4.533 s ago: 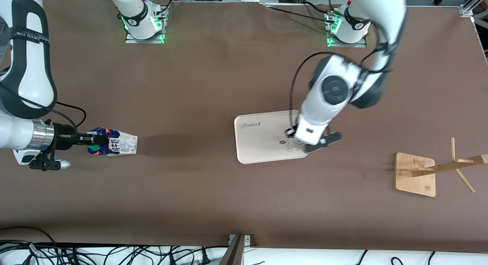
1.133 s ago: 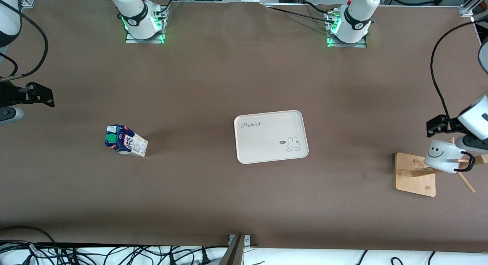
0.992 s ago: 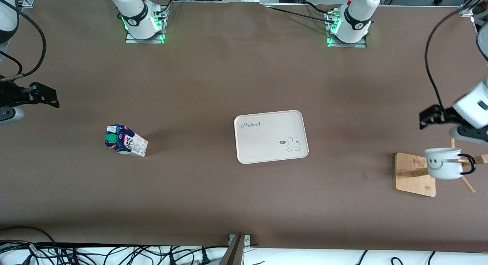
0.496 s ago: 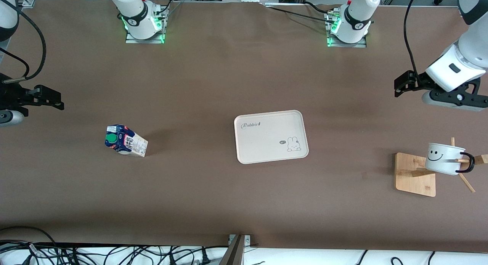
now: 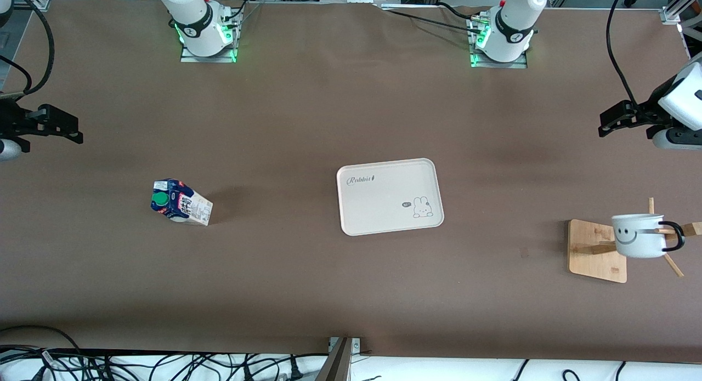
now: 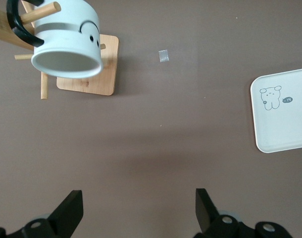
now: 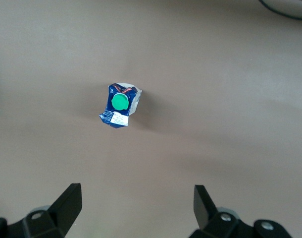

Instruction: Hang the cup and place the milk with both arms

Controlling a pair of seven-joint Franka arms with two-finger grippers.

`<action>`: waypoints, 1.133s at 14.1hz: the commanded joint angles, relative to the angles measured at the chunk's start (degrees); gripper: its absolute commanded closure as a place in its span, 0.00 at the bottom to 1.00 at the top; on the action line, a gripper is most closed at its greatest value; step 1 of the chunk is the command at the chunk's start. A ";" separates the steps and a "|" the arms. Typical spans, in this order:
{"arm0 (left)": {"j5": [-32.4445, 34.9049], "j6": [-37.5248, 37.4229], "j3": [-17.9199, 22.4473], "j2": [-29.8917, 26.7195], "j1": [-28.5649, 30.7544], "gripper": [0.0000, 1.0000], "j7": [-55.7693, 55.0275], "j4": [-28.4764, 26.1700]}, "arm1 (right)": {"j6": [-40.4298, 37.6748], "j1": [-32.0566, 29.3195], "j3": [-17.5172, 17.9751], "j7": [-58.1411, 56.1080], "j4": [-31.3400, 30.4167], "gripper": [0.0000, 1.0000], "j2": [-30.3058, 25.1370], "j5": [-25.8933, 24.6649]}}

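The white smiley cup [image 5: 639, 236] hangs by its black handle on a peg of the wooden rack [image 5: 596, 251] at the left arm's end of the table; it also shows in the left wrist view [image 6: 67, 44]. My left gripper [image 5: 609, 122] is open and empty, up in the air and apart from the rack; in its own view [image 6: 139, 208] it is over bare table. The milk [image 5: 181, 202] stands on the table toward the right arm's end. My right gripper [image 5: 70, 128] is open and empty, apart from the milk, which shows in its view [image 7: 120, 104].
A white tray [image 5: 362, 205] with a rabbit drawing lies at the table's middle with nothing on it; it also shows in the left wrist view [image 6: 284, 134]. A small pale mark [image 6: 164, 56] is on the table near the rack.
My left gripper has let go of the cup and drawn up and away from the rack. The cup has swung a little on its peg. My right gripper has let go of the milk and drawn up and away from it.
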 commanded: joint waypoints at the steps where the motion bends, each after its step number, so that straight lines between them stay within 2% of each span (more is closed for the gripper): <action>1: -0.22 0.50 -5.03 -0.54 4.18 0.00 0.37 -0.31 | 0.99 -2.83 3.35 3.46 -2.92 0.00 -2.08 -0.60; 3: -0.22 0.50 -5.67 0.16 4.37 0.00 0.19 -0.31 | 0.99 -5.72 5.89 5.05 -3.09 0.00 -2.17 -0.43; 10: -1.53 0.06 -5.67 0.25 4.54 0.00 -2.70 0.40 | -0.60 -6.61 5.73 1.63 -4.50 0.00 -3.22 0.10; 15: -1.89 -0.12 -5.67 0.25 4.55 0.00 -3.68 0.66 | -1.91 -5.91 6.16 2.41 -3.19 0.00 -2.00 -0.60; 16: -1.89 -0.03 -5.67 0.60 4.55 0.00 -3.94 2.14 | -2.00 -5.74 6.08 2.42 -2.75 0.00 -1.73 -0.69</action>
